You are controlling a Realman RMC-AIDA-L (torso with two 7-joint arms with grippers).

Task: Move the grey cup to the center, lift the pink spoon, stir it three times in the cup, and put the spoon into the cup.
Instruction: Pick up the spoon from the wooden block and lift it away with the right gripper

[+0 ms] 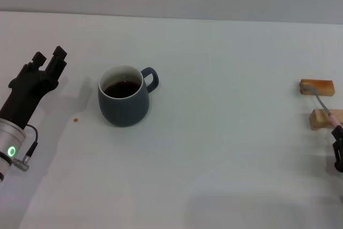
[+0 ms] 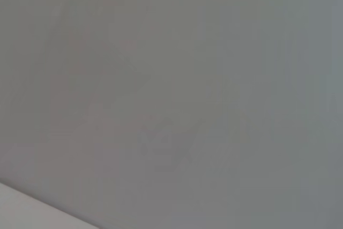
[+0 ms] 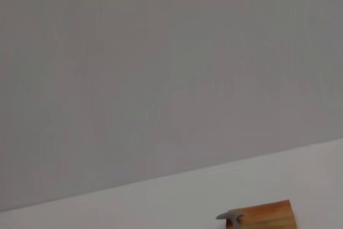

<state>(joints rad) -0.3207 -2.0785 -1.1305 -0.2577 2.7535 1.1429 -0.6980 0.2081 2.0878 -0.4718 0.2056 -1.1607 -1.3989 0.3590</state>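
Step 1 pending: left gripper (image 1: 49, 58), fingers apart, sits at 9 o'clock of grey cup (image 1: 124, 103), must close in on it & shift it toward centre; right gripper (image 1: 338, 151) by pink spoon (image 1: 328, 109), can't tell its grip.

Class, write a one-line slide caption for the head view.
Grey cup of dark liquid left of centre, left gripper beside it, pink spoon near right gripper by two wooden blocks at right.

You get soft, even light; cup (image 1: 124, 103) casts faint shadow. Left wrist view possibly defocused, featureless grey.
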